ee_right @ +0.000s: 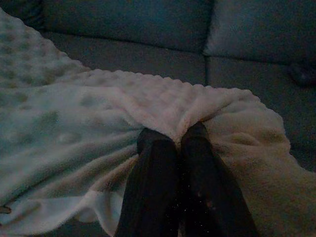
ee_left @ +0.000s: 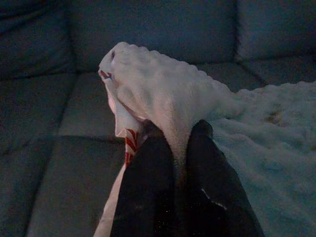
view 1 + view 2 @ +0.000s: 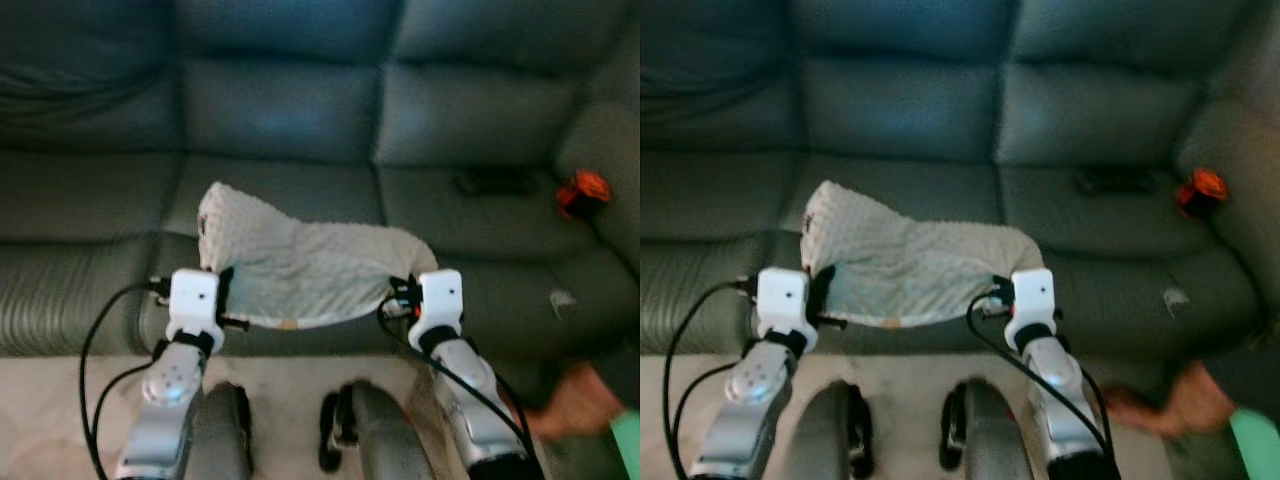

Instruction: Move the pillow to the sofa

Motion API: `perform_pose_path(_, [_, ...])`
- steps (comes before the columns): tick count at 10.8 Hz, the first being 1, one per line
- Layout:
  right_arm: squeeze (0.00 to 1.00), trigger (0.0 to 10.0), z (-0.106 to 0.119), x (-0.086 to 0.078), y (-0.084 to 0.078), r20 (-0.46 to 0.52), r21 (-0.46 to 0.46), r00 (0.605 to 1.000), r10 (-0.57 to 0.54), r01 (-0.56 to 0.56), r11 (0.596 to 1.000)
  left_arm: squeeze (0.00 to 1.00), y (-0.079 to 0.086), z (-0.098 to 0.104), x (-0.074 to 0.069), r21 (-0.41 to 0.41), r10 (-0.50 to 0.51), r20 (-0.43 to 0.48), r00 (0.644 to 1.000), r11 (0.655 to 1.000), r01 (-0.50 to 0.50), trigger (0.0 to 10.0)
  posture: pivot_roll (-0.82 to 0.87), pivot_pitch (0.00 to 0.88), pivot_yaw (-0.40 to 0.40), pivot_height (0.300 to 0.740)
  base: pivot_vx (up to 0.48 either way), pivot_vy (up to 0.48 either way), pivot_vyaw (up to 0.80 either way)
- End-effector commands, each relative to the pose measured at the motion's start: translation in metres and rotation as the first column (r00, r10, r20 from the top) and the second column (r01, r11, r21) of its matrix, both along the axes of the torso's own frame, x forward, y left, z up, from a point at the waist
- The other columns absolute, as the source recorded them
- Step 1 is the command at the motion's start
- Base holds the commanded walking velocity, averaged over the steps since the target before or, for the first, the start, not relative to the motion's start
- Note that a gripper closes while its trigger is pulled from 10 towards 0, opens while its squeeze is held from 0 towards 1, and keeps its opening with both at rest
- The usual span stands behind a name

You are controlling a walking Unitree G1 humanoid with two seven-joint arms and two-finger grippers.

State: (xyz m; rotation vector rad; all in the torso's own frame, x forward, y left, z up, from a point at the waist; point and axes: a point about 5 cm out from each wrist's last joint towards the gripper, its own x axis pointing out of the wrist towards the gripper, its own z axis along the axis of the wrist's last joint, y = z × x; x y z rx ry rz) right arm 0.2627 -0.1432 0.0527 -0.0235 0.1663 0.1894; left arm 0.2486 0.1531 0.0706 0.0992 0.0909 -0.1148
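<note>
- A dark grey-green sofa (image 3: 290, 110) spanned the head views, its back cushions cut off at the top edge and its left end running out of the picture.
- The pillow (image 3: 300, 265), pale and bumpy, was held up in the air between the two grippers, in front of the sofa; one corner stood up higher on the robot's left.
- The left gripper (image 2: 178, 148) was clenched on a fold of the pillow's left edge; the fabric rose between the two black fingers (image 2: 148, 187) and left their tips in view. A scrap of red-and-white printed cloth showed beside the fold.
- The right gripper (image 1: 177, 136) was likewise pinched onto the pillow's right edge, fabric bunched between the fingertips.
- A person's hand (image 3: 575, 400), blurred, showed low on the robot's right, beside a green sleeve cut off by the corner.
- A dark flat object (image 3: 495, 182) lay on the right seat cushion, too blurred to identify.
- A small orange-red thing (image 3: 583, 190) sat against the sofa's right arm, also unclear.
</note>
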Motion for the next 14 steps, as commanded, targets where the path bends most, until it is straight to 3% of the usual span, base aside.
perform_pose_path(1, [0.0,10.0,-0.002,0.0,-0.005,-0.003,-0.003,1.0,-0.02,0.02,1.0,0.0,-0.002,0.0,0.0,-0.01,0.004,-0.004,1.0,1.0,-0.004,10.0,-0.03,0.185,-0.073,0.62,0.0,0.0,0.0])
perform_pose_path(8, [0.0,10.0,-0.003,0.004,-0.006,-0.002,0.008,1.0,-0.015,0.015,1.0,0.0,0.001,0.008,0.0,-0.007,-0.005,0.032,0.999,1.0,0.005,10.0,-0.02,0.196,-0.075,0.62,0.0,0.0,0.0])
perform_pose_path(14, [0.0,10.0,-0.005,0.005,-0.008,-0.005,0.007,1.0,-0.006,0.006,1.0,0.0,0.001,0.009,0.002,-0.009,-0.009,0.039,0.999,1.0,0.01,10.0,-0.02,0.203,-0.068,0.62,0.304,0.0,0.0])
